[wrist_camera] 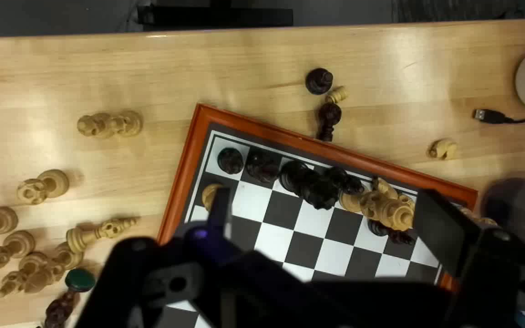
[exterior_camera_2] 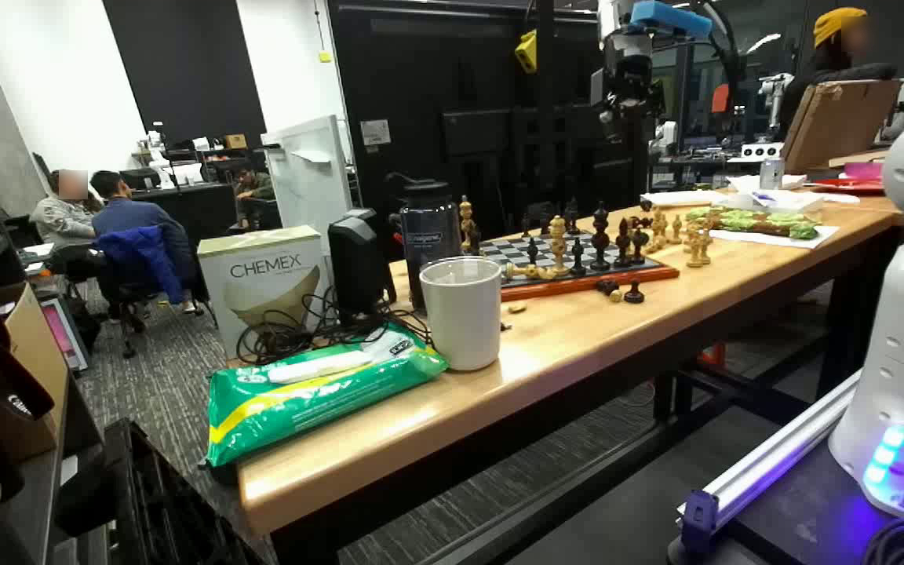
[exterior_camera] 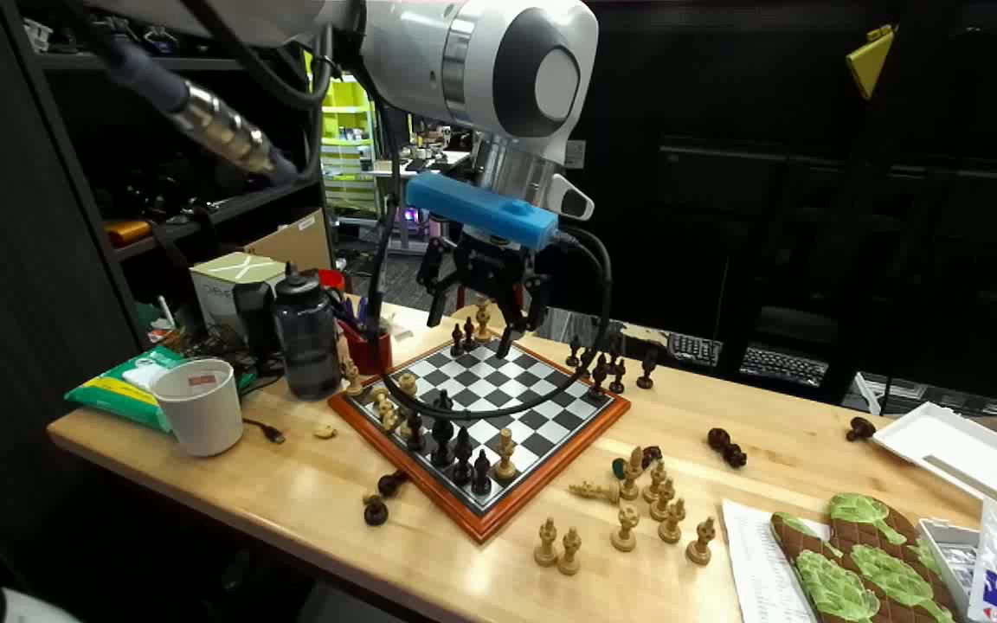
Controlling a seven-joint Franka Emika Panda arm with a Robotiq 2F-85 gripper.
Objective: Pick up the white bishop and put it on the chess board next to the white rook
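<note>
Gripper (wrist_camera: 328, 212) above the chess board (wrist_camera: 184, 182), jaws wide apart in the wrist view. Fallen light piece (wrist_camera: 103, 231) on the counter (wrist_camera: 244, 68), left of the gripper there. Standing light piece (exterior_camera: 505, 454) on the board: clear in an exterior view, partly blocked by the gripper in the wrist view. Can't tell which piece is the bishop. Keyboards (exterior_camera: 784, 365) beyond the gripper in an exterior view, outside the wrist view. Cup (exterior_camera_2: 461, 318) whole in both exterior views, cropped right of gripper in wrist view.
</note>
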